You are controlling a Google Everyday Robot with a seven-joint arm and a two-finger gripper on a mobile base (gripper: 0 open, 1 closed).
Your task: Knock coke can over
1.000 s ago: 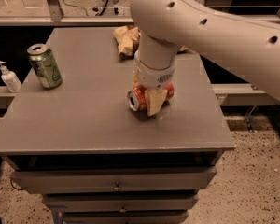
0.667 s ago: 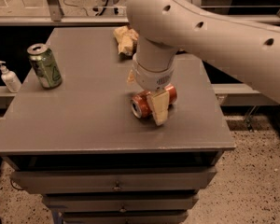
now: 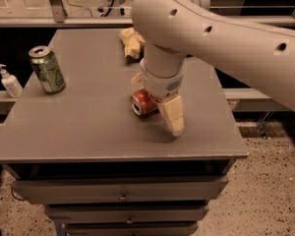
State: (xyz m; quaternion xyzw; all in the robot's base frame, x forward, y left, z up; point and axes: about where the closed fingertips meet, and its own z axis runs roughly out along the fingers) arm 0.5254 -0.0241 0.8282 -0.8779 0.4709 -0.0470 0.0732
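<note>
I see a soap bottle (image 3: 10,81) off the table's (image 3: 78,132) left edge, and a green can (image 3: 47,69) upright at the far left of the top. A yellowish lump (image 3: 131,43) sits at the far edge. The coke can (image 3: 143,102) lies on its side near the middle, silver end facing left. My gripper (image 3: 164,107) hangs just over it, and it is open

Red coke can (image 3: 143,102) on its side on the table (image 3: 88,132) (silver top showing), gripper (image 3: 163,107) just over it
</note>
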